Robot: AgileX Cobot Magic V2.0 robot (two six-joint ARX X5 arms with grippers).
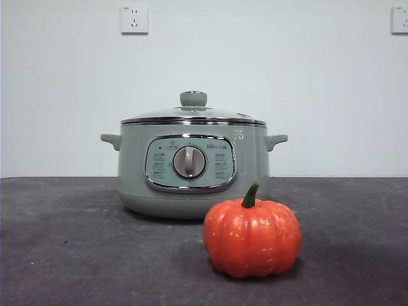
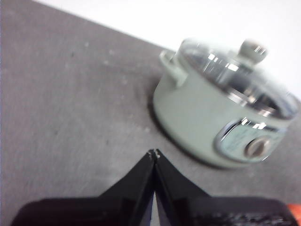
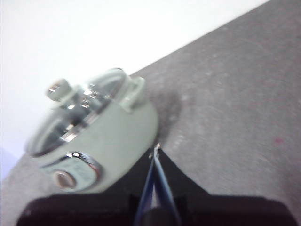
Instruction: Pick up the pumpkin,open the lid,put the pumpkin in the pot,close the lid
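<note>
The orange-red pumpkin [image 1: 252,238] with a green stem stands on the table in front of the pot, slightly to its right. The sage-green pot [image 1: 192,167] sits mid-table with the lid [image 1: 193,115] closed on it, knob up. The left wrist view shows the pot [image 2: 221,122] and lid [image 2: 240,70] ahead of my left gripper [image 2: 154,152], whose jaws are shut and empty; an orange sliver at that picture's corner is the pumpkin [image 2: 295,208]. My right gripper [image 3: 156,149] is shut and empty beside the pot [image 3: 101,134] and lid [image 3: 77,108]. Neither arm appears in the front view.
The dark grey table [image 1: 70,255] runs to a white wall with two sockets [image 1: 134,19]. The pot's side handles [image 1: 111,139] stick out left and right.
</note>
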